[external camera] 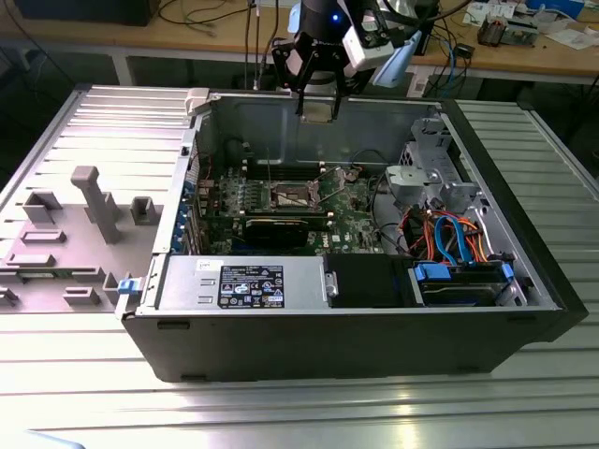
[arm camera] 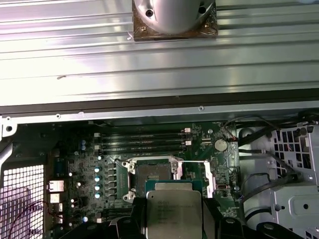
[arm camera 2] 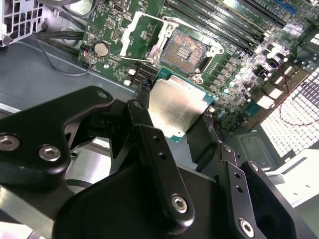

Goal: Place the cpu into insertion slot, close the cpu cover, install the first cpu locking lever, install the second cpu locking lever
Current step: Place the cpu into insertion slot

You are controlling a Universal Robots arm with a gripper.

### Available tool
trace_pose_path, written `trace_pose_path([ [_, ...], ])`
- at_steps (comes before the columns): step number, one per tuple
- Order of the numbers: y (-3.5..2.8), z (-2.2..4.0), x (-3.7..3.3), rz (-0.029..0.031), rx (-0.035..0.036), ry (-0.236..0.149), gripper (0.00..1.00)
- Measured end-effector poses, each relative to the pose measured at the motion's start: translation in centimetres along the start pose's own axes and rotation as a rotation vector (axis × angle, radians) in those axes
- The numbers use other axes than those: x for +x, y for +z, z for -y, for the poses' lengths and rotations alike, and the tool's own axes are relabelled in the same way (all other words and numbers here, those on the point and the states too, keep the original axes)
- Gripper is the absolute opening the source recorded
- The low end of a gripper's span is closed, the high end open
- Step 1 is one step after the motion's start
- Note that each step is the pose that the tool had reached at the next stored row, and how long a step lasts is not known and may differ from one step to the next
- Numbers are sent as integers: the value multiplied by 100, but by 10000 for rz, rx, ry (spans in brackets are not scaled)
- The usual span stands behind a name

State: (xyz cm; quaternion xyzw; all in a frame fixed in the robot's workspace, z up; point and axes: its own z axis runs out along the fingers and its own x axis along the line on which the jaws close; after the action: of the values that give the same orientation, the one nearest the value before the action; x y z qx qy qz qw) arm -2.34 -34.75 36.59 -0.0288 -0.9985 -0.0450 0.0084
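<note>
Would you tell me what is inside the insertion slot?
Only its contact grid: the insertion slot lies uncovered, the cpu cover swung back. The cpu, clamped in the gripper, is apart from it and hides one slot edge in the first wrist view.

Silvery cpu (arm camera 2: 177,107) hangs clamped above the bare, open insertion slot (arm camera 2: 182,50).

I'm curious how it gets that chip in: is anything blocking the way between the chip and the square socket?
Nothing visible does. The pincer holds the chip above the board, and the socket below lies bare, with open space between them.
</note>
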Motion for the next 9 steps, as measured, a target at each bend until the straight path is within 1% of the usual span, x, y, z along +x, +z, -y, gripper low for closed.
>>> trace_pose_path([
  [2,0,0,0,5,-1,59,54],
  [9,0,0,0,7,-1,83,54],
])
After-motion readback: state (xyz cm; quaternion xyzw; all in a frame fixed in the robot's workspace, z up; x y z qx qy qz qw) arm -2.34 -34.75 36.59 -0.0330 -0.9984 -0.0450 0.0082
